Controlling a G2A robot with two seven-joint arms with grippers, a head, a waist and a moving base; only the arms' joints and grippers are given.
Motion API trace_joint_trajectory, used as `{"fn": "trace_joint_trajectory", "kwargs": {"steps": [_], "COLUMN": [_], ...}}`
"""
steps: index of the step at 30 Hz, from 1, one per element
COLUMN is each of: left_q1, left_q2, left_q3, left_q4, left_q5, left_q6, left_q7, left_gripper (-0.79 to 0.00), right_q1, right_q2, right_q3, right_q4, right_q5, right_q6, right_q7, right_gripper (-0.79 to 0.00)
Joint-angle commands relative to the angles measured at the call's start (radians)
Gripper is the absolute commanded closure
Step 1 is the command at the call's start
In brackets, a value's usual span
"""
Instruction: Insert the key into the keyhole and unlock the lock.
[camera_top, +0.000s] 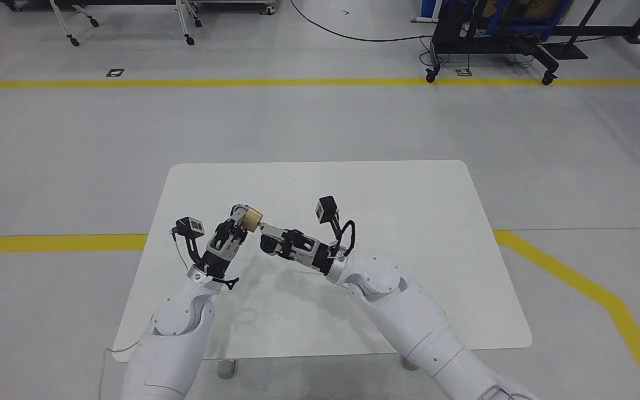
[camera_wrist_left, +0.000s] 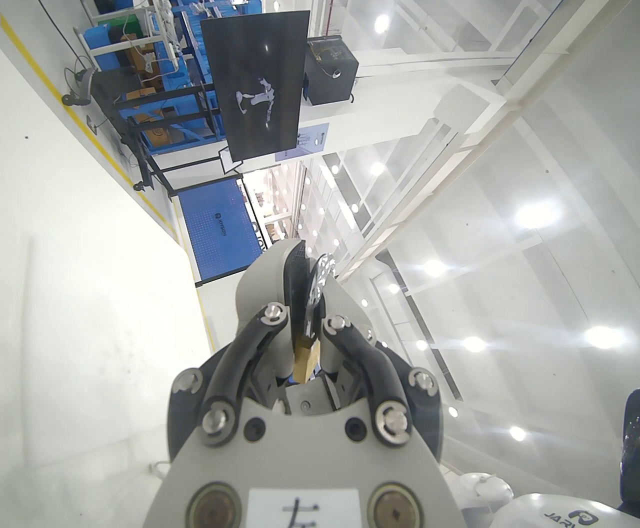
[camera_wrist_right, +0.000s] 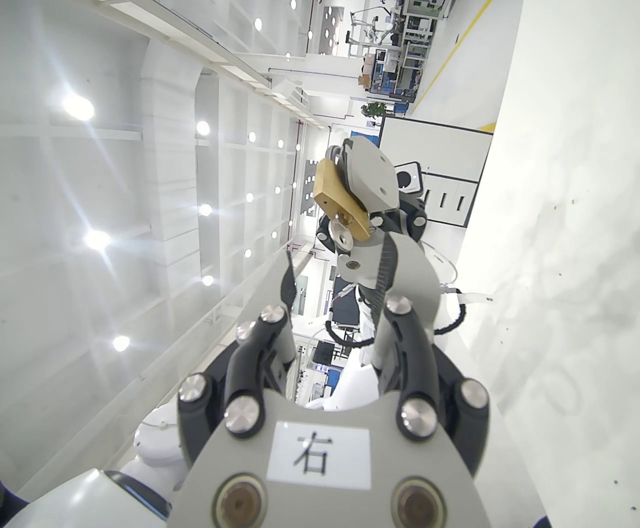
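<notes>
so, the key (camera_wrist_right: 343, 239) looks seated in the keyhole (camera_wrist_right: 339, 221) at the bottom end of the brass lock (camera_wrist_right: 334, 192), its round silver head sticking out toward the right arm. the left gripper (camera_wrist_left: 306, 295) has its fingers pinched on the lock's shackle and holds it up above the white table (camera_top: 420, 200), clear of the surface. the right gripper (camera_wrist_right: 340, 265) is spread wide and has hold of nothing; the key head sits just beyond its fingertips, roughly in line with the gap between them.

by my reading the step in hand is the turn. to do it well, the right gripper should come forward until both pads flank the flat faces of the key head (not its thin edges, where it would slip), then close firmly and rotate about the key's own axis, not sweeping sideways. the left grip must resist that twist, since the lock could spin between smooth pads; a firm hold on the shackle helps. a slow turn with a pause at any resistance seems wiser than forcing it, as the key is thin.
</notes>
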Motion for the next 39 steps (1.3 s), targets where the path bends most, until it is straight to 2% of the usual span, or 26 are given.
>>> {"fn": "trace_joint_trajectory", "kwargs": {"steps": [1, 16, 17, 18, 19, 21, 28, 39], "left_q1": [0.0, 0.001, 0.001, 0.001, 0.001, 0.0, 0.0, -0.003], "left_q2": [0.0, 0.002, 0.003, 0.003, 0.003, 0.004, 0.007, 0.01], "left_q3": [0.001, 0.005, 0.005, 0.005, 0.005, 0.004, 0.007, 0.007], "left_q4": [-0.001, -0.004, -0.004, -0.004, -0.004, -0.003, -0.006, -0.002], "left_q5": [0.003, 0.016, 0.013, 0.011, 0.011, 0.012, 0.016, 0.014], "left_q6": [0.0, -0.019, -0.019, -0.019, -0.02, -0.022, -0.055, -0.139], "left_q7": [0.0, -0.018, -0.022, -0.024, -0.027, -0.031, -0.069, -0.099], "left_gripper": [0.0, 0.0, 0.0, 0.0, 0.0, 0.0, 0.0, 0.0], "right_q1": [-0.001, 0.011, 0.012, 0.011, 0.01, 0.009, -0.012, -0.047], "right_q2": [0.0, -0.005, -0.005, -0.006, -0.007, -0.009, -0.021, -0.031], "right_q3": [0.0, -0.001, 0.0, 0.0, 0.001, 0.003, 0.017, 0.043], "right_q4": [-0.002, 0.015, 0.018, 0.02, 0.021, 0.026, 0.028, 0.003], "right_q5": [-0.005, -0.001, 0.002, 0.012, 0.025, 0.049, 0.314, 0.585], "right_q6": [0.002, 0.012, 0.011, 0.012, 0.012, 0.014, 0.128, 0.291], "right_q7": [0.001, -0.022, -0.024, -0.024, -0.022, -0.017, 0.058, 0.113], "right_gripper": [-0.175, -0.179, -0.16, -0.108, 0.0, 0.0, 0.0, 0.0]}}
